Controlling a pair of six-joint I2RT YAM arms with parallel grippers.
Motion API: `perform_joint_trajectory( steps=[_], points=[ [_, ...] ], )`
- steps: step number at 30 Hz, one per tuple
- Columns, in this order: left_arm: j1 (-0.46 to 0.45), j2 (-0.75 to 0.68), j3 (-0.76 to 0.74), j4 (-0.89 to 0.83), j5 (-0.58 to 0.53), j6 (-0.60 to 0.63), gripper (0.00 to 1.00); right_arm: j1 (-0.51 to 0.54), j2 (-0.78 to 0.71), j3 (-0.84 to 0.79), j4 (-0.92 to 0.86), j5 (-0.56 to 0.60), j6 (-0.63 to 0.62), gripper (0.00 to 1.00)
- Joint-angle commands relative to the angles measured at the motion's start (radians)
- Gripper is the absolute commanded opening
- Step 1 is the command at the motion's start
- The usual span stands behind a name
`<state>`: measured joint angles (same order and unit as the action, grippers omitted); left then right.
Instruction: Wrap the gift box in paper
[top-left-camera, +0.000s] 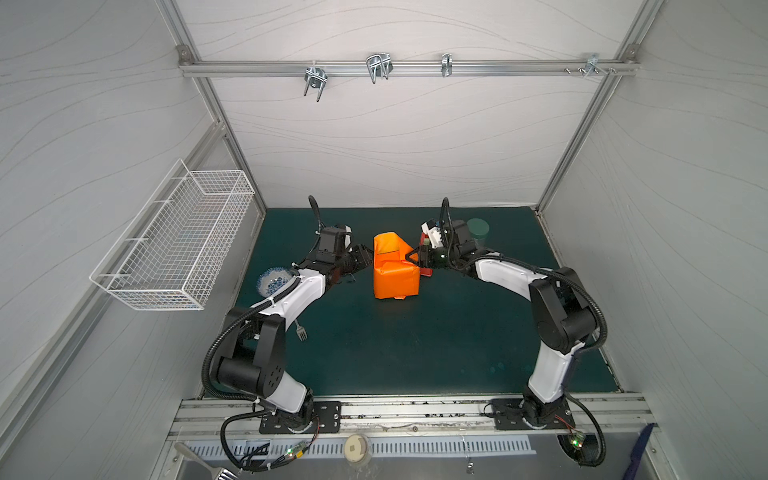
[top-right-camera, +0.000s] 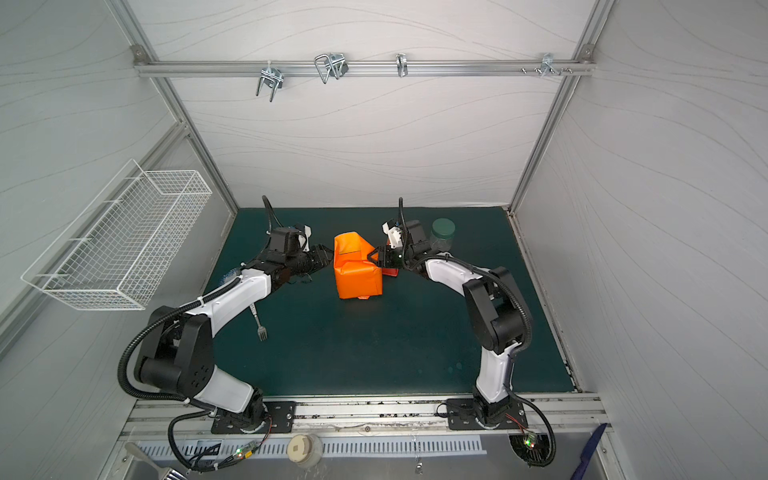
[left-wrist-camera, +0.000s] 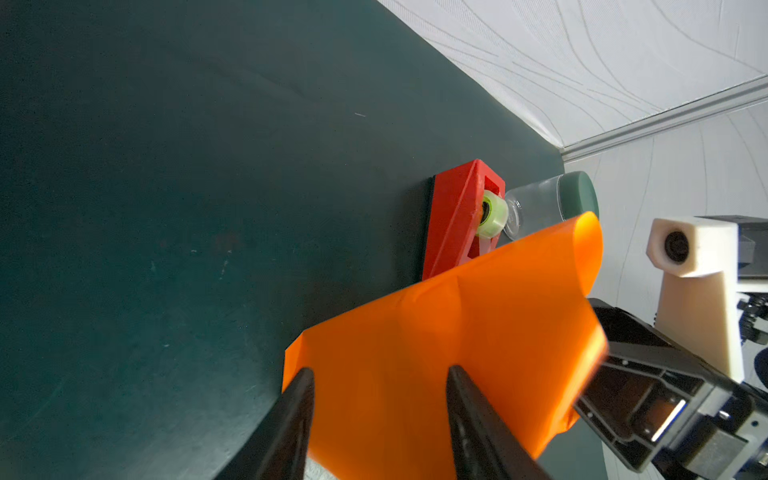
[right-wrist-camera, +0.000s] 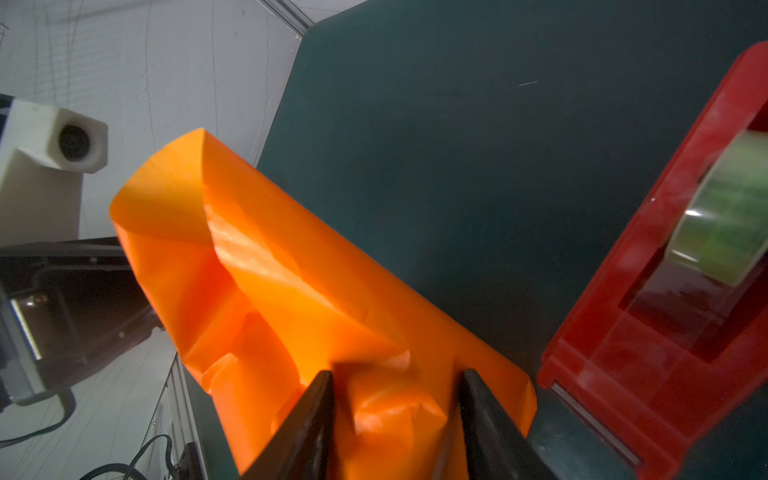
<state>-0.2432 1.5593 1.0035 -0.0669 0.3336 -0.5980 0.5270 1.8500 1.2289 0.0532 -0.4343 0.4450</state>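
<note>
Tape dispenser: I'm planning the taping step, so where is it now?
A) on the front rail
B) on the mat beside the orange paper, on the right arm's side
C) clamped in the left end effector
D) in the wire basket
B: the red tape dispenser stands on the green mat, right beside the orange paper.

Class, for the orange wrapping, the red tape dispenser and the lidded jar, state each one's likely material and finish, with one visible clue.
Orange wrapping: probably thin paper, faintly glossy; it holds sharp creases and glows where light passes through. Red tape dispenser: rigid plastic, smooth and shiny; flat moulded faces catch highlights. Jar: clear plastic or glass, undecidable; see-through wall, dull green lid.
</note>
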Motion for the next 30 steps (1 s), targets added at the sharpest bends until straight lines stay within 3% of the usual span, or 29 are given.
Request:
perform_joint_trajectory(
  steps=[1,11,14,21,30],
  points=[
    [-0.013,0.040,0.061,0.062,0.048,0.008,0.54,0.007,0.014,-0.042,-0.096,0.032,-0.022,0.49],
    [-0.031,0.144,0.086,0.059,0.069,0.039,0.56,0.007,0.008,-0.039,-0.093,0.017,-0.033,0.49],
    [-0.031,0.144,0.052,0.068,0.074,0.048,0.56,-0.003,-0.007,-0.023,-0.096,0.014,-0.045,0.50],
    [-0.031,0.118,-0.008,0.081,0.067,0.057,0.56,-0.051,-0.009,0.018,-0.041,-0.110,0.014,0.52],
    [-0.031,0.094,-0.053,0.097,0.085,0.051,0.56,-0.026,0.069,0.036,-0.039,-0.131,0.021,0.53]
  ],
)
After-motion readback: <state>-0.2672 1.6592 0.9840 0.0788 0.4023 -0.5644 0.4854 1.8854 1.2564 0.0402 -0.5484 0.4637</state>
